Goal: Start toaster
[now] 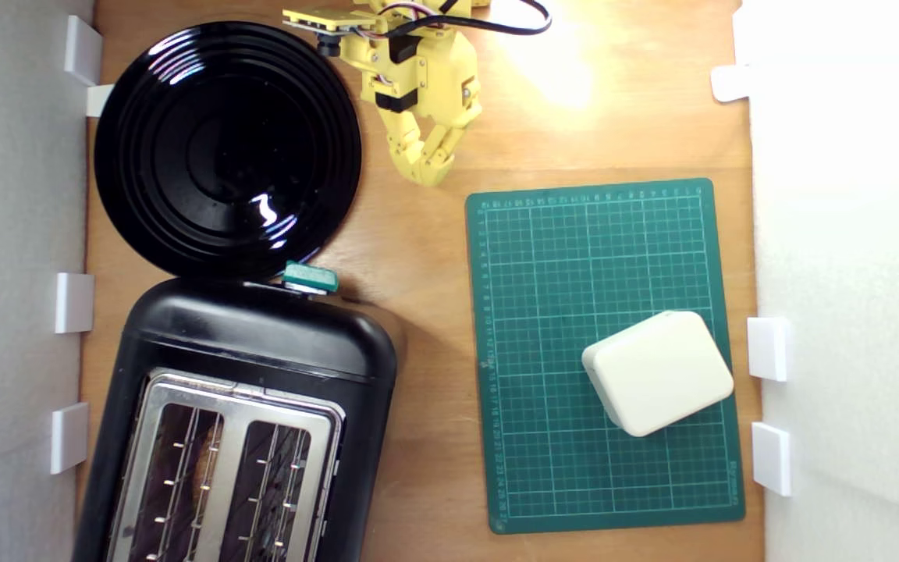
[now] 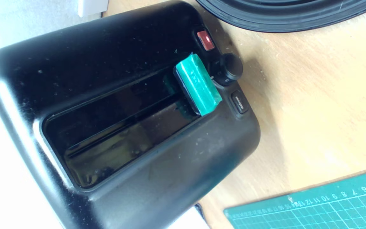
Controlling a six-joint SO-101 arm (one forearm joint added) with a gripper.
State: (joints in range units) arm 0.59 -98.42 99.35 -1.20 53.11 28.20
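Glossy black, the toaster (image 2: 113,127) fills the wrist view, its teal lever (image 2: 198,84) beside a red button (image 2: 205,40) and a knob (image 2: 230,66). Above the bare desk (image 1: 418,257), the yellow tool (image 1: 428,173) has its fingers closed together, holding nothing, just beside the black plate (image 1: 227,148) and well apart from the lever. The toaster sits at the exterior view's lower left, touching the plate.

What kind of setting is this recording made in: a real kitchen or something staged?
Probably a staged tabletop test rig, not a real kitchen: a wooden board fenced by white foam walls, a green gridded cutting mat, and a glossy black two-slot toaster set beside a yellow robot gripper.
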